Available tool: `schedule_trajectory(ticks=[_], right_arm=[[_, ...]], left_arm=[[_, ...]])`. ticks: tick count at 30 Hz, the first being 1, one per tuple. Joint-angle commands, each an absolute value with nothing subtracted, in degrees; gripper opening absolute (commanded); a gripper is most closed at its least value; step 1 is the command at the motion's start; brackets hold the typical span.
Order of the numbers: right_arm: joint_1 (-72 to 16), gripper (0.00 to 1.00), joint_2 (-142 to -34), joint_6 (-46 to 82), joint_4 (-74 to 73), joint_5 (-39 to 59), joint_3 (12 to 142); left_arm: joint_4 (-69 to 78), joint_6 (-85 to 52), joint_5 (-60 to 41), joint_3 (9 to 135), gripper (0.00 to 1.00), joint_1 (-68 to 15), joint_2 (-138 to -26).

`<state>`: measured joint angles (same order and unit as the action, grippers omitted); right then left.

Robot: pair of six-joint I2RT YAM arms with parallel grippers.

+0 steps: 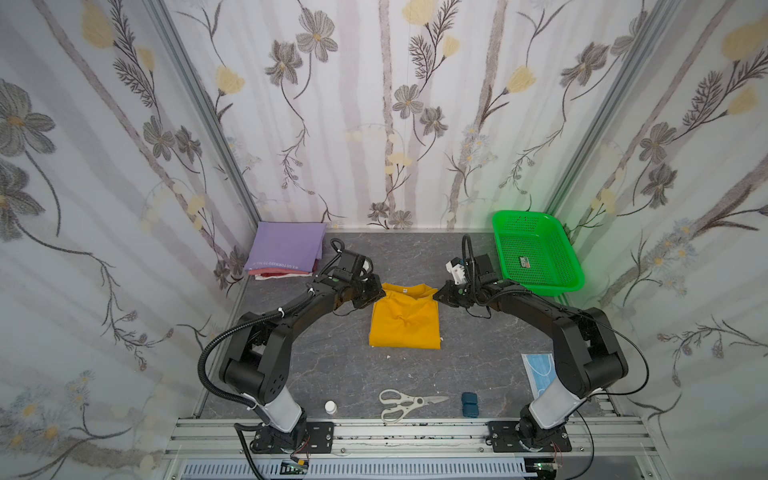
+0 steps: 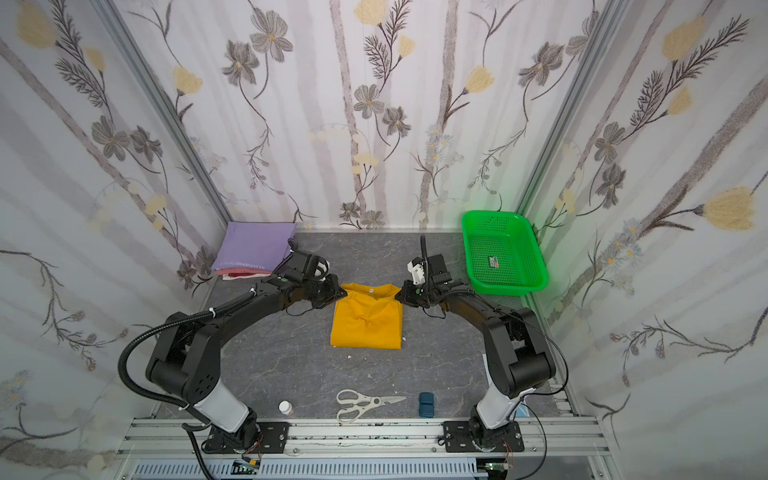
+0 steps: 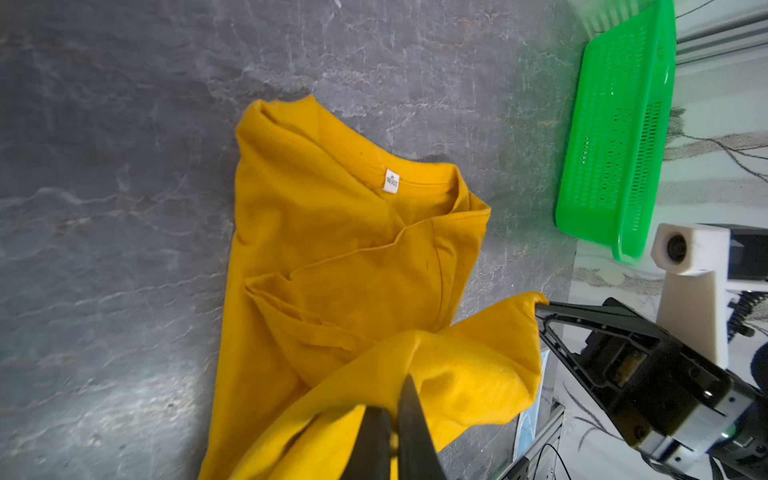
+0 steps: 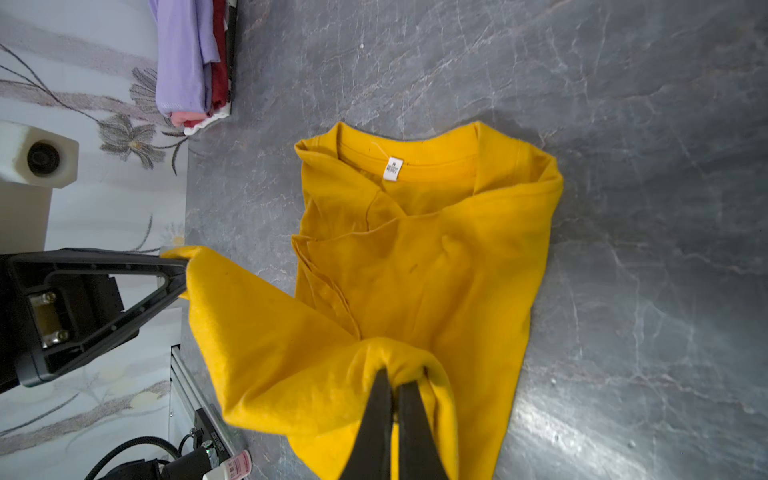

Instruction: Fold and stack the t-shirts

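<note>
The left pincer [image 1: 380, 293] and the right pincer [image 1: 437, 296] each pinched a raised corner of the mustard-yellow t-shirt [image 1: 405, 326], which lay between them on the grey surface [image 1: 332, 365].

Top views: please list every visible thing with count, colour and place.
yellow t-shirt: one, mustard, centre
folded shirts: one stack, lavender over red and white, far left corner
basket: one, green, far right corner
scissors: one, white handles, near edge
bottle: one, white, left of scissors
blue object: one, dark blue, right of scissors
face mask: one, light blue, near right edge
left end effector: one, black, shut on yellow t-shirt
right end effector: one, black, shut on yellow t-shirt
</note>
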<state>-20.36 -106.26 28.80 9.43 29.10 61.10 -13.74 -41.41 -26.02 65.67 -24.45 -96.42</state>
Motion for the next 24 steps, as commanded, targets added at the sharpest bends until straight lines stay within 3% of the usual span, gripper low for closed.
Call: schedule_trajectory(ticks=[1,11,14,24], right_arm=[[-18.8,0.0,-109.46,27.49,6.64,31.37,64.33],[-14.96,0.0,-118.99,26.92,8.39,32.87,72.48],[-14.59,0.07,-121.29,26.76,8.7,33.81,74.85],[-14.66,0.07,-126.07,24.96,13.31,34.87,83.98]], left_arm=[[-12.13,-39.29,-29.29,69.35,0.0,-23.67,-100.27],[-11.09,-40.54,-30.76,75.73,0.0,-21.51,-109.94],[-10.87,-40.87,-30.69,76.65,0.0,-20.94,-111.05],[-10.33,-42.23,-30.37,76.42,0.0,-18.99,-110.33]])
